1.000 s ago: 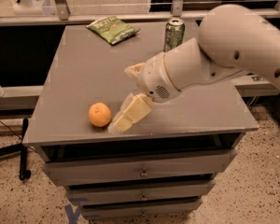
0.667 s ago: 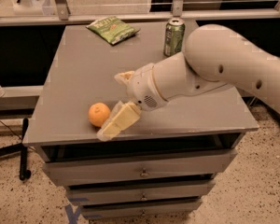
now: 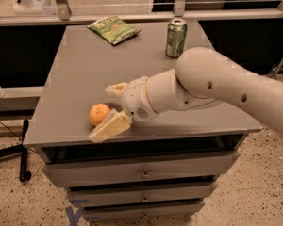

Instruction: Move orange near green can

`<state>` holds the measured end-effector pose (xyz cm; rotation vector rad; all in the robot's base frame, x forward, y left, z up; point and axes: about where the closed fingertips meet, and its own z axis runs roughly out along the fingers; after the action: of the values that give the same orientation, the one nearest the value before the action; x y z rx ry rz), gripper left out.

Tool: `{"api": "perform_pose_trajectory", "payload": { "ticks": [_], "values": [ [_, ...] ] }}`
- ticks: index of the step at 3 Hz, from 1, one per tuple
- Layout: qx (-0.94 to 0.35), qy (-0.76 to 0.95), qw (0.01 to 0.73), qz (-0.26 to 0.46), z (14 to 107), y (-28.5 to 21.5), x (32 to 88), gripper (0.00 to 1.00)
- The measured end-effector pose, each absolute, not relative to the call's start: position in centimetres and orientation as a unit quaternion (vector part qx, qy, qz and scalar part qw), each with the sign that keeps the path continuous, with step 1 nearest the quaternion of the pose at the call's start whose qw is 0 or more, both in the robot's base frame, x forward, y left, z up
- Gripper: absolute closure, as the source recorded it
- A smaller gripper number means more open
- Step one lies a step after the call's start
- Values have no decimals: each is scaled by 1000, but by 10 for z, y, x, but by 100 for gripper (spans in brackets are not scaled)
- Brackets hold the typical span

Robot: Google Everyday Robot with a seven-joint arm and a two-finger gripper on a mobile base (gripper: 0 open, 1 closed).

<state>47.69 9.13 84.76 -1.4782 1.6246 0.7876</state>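
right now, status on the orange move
Gripper open, straddling orange, front left. Orange not lifted. Green can upright, back right. Chip bag back left, off the route.

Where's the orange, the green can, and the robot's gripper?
orange (image 3: 98,114): camera view, middle of its skin.
green can (image 3: 176,37): camera view, its green side.
gripper (image 3: 101,112): camera view, between its open fingers, straddling the orange.

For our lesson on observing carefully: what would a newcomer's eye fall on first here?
A big white arm reaches in from the right across the grey table. Its hand is open near the front left edge, with one finger on either side of the orange. A green can stands at the back right, and a green bag lies flat at the back, left of the can.
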Motion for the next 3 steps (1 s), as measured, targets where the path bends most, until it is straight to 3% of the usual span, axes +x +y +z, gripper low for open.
{"api": "perform_pose_trajectory", "payload": {
  "ticks": [2, 3],
  "values": [
    [-565, 649, 401, 315, 843, 86, 484, 65],
    [-551, 664, 413, 293, 856, 51, 504, 87]
  ]
}}
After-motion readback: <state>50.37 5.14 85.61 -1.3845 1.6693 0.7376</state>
